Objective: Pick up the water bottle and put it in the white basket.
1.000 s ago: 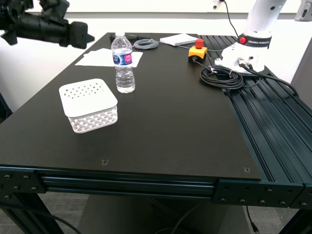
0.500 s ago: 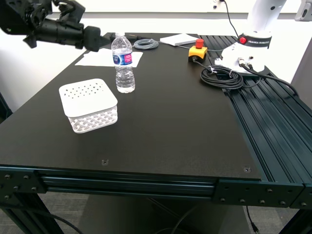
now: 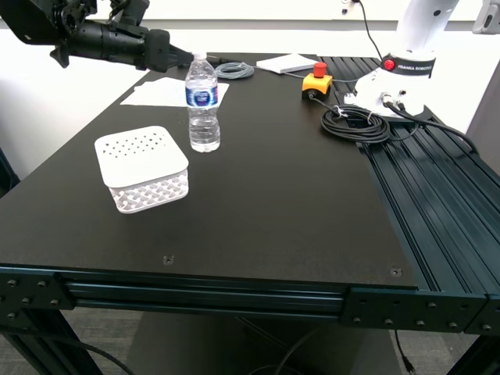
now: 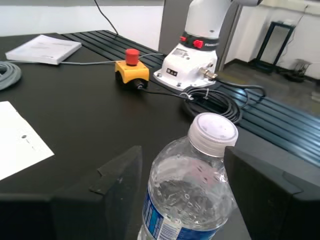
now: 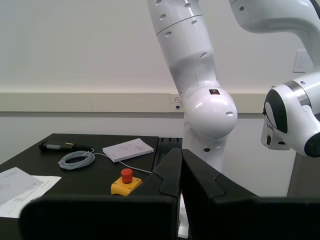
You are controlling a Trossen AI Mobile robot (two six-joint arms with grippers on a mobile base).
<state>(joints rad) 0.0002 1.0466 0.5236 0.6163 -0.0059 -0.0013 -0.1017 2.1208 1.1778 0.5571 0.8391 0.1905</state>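
First wrist view: my first gripper [image 4: 182, 192] stands open, the water bottle [image 4: 187, 192] between its jaws; my second gripper [image 5: 181, 175] is closed, holding nothing.

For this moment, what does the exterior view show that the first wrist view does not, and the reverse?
Only the exterior view shows the squarish white lattice basket, lying holed face up on the black table.

Only the first wrist view shows my first gripper open, its fingers either side of the bottle's neck.

Both show the clear ribbed water bottle with white cap, the yellow box with red button, and the white robot base.
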